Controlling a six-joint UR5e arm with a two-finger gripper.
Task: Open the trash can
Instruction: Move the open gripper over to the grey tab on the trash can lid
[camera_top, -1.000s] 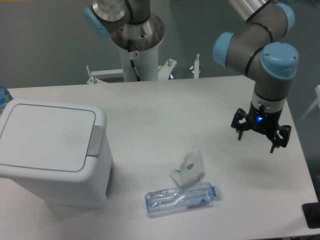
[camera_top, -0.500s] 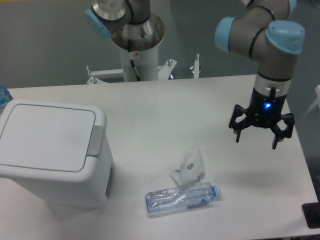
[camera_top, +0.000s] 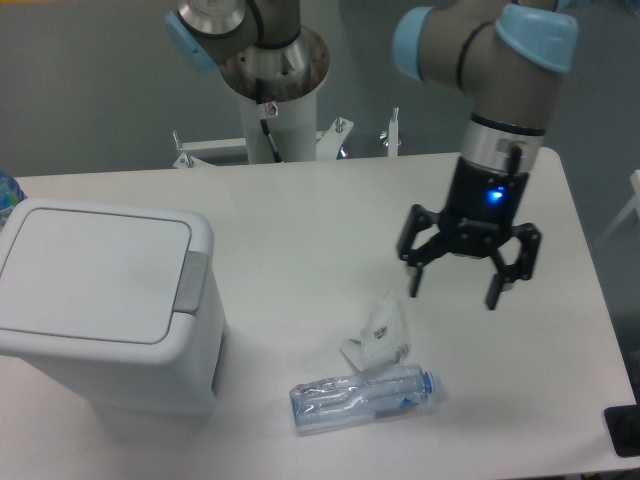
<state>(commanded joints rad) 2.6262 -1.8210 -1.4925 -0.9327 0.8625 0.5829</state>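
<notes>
The claw hangs with its fingers spread wide and nothing between them, above the table's right half, just beyond a crumpled wrapper and a bottle near the front edge. The can sits well apart at the front-left corner, lid flat and shut, its grey tab on the rim facing the claw. A low sweep leftward could clip the litter; a misjudged press might slide off the tab or shove the can.

White table bears trash can, bottle, wrapper.
</notes>
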